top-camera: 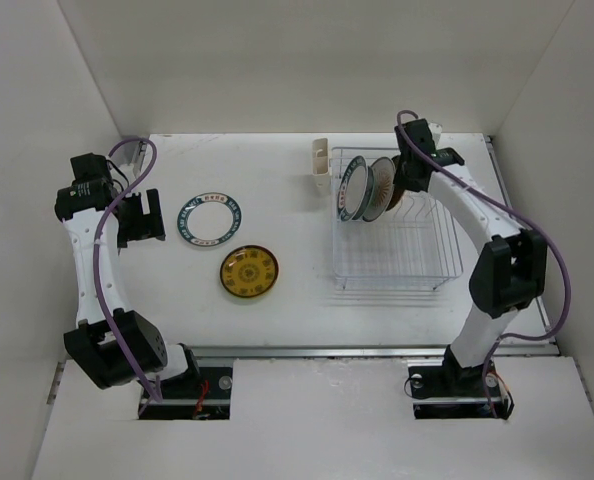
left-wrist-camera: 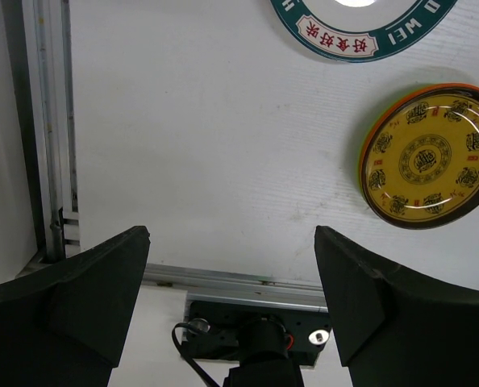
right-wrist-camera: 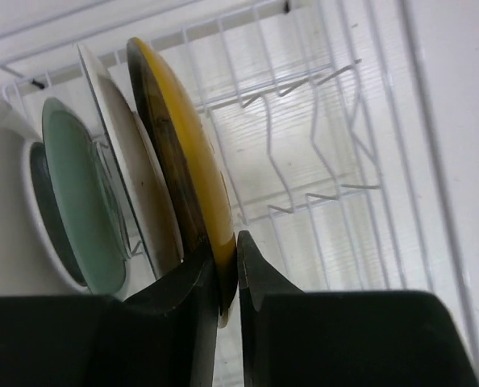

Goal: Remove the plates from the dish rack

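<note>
Yellow plate (right-wrist-camera: 187, 153) stands upright in dish rack (top-camera: 397, 262), rightmost of four. Right arm arches over the rack, right gripper (right-wrist-camera: 227, 270) pinching the plate's rim. Left gripper (left-wrist-camera: 231, 278) wide open, empty, hovering beside teal-rimmed plate (top-camera: 210, 220) and brown patterned plate (top-camera: 248, 271) lying flat on table (top-camera: 277, 180).

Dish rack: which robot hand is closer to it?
Right. The right gripper is at the dish rack, pinching a yellow plate standing in it. The left gripper hangs open far off, beside the teal-rimmed plate.
</note>
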